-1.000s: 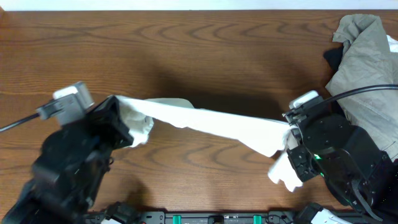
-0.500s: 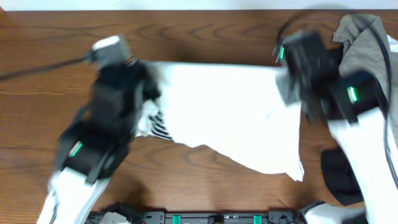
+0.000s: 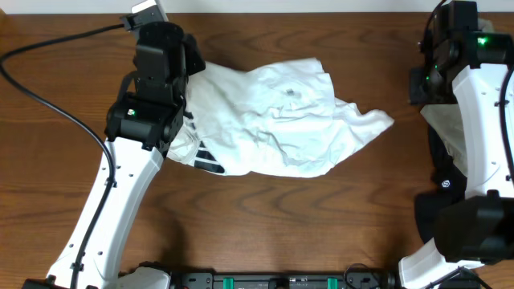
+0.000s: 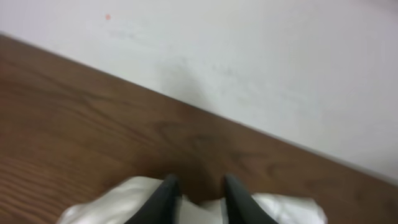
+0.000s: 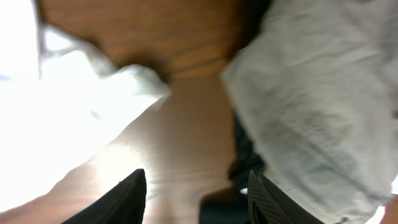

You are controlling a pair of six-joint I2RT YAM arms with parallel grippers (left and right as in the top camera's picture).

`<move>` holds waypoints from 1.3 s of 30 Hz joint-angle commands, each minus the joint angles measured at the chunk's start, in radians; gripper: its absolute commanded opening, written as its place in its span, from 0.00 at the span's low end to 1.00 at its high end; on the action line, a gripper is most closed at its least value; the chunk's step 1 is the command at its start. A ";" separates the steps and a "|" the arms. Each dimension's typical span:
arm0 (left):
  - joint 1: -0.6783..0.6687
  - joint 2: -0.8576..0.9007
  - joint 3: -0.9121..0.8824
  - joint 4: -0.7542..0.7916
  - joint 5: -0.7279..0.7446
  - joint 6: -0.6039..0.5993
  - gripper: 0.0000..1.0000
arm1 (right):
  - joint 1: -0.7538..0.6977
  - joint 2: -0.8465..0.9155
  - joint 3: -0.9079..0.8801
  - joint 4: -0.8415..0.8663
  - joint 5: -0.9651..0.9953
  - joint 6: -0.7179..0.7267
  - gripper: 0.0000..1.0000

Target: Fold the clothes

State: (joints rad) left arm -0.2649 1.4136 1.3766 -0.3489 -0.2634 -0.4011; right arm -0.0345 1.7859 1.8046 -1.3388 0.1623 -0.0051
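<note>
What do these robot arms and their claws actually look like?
The left arm and right arm are white tubular links joined by chunky black housings with small green lights. A black cable trails from the left arm. The left claw and right claw each have two black fingers.

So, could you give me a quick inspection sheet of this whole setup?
Surface: brown wooden table.
Job's things: white T-shirt, spread out but crumpled, black print at its left edge.
Clutter: grey-green garment at the right edge, dark cloth beneath.
Hands: left hand at the shirt's far left corner, grip unclear; right hand open, holding nothing.
Cables: black cable trailing left.
Surroundings: pale wall behind the table.
</note>
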 commanded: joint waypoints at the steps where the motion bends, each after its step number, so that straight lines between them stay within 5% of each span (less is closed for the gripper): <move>1: 0.000 -0.010 0.013 -0.046 0.059 0.053 0.43 | 0.064 -0.043 0.013 -0.034 -0.118 -0.021 0.50; 8: 0.000 -0.010 0.013 -0.337 0.106 0.052 0.48 | 0.219 -0.042 -0.014 -0.097 -0.126 -0.103 0.52; 16: 0.000 -0.001 -0.034 -0.671 0.228 0.018 0.48 | 0.256 -0.039 -0.240 0.076 -0.138 -0.093 0.55; 25: 0.000 0.010 -0.118 -0.639 0.227 0.011 0.48 | 0.259 -0.039 -0.593 0.433 -0.204 -0.033 0.53; 39: 0.000 0.011 -0.118 -0.538 0.226 0.011 0.48 | 0.326 -0.022 -0.613 0.949 -0.406 -0.033 0.53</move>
State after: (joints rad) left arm -0.2653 1.4178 1.2568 -0.8860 -0.0338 -0.3882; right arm 0.2668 1.7599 1.1873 -0.4255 -0.1913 -0.0505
